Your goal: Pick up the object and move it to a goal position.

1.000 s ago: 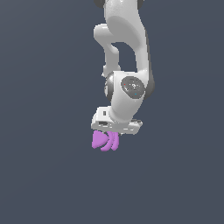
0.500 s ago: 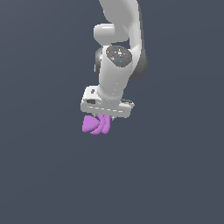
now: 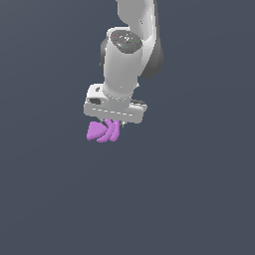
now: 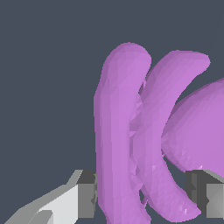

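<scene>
Overhead, the arm (image 3: 130, 47) hangs nearly vertical, its gripper (image 3: 112, 121) pointing down and clamped on the purple object (image 3: 102, 131).

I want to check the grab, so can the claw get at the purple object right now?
Yes, it seems so: the claw looks already shut on the purple object, with a finger against each side and nothing in between.

Glossy white arm (image 3: 124, 55) with dark joint rings, wide white end effector (image 3: 112, 121).
</scene>
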You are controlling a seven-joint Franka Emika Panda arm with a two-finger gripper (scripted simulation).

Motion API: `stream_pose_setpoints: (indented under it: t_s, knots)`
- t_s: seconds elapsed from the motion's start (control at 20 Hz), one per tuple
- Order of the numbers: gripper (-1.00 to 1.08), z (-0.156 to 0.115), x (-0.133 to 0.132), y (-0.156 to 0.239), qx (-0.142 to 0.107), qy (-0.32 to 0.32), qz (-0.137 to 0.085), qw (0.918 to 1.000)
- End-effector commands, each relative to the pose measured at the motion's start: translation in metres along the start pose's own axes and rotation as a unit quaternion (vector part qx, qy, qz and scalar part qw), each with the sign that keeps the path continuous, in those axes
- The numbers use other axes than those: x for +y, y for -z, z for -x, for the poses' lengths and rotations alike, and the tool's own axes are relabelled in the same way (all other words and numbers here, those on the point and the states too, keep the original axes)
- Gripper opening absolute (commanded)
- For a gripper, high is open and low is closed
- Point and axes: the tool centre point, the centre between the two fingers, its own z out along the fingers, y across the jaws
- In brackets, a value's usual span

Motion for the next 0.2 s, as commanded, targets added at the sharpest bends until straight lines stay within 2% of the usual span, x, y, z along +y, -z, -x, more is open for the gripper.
stream_pose_setpoints:
  t_s: [0.0, 0.15]
  knots:
    - [-1.0, 0.0021, 0.0026, 0.0028, 0.0, 0.0, 0.0, 1.0]
    - [-1.0, 0.0017, 0.0029, 0.0033, 0.0, 0.0, 0.0, 1.0]
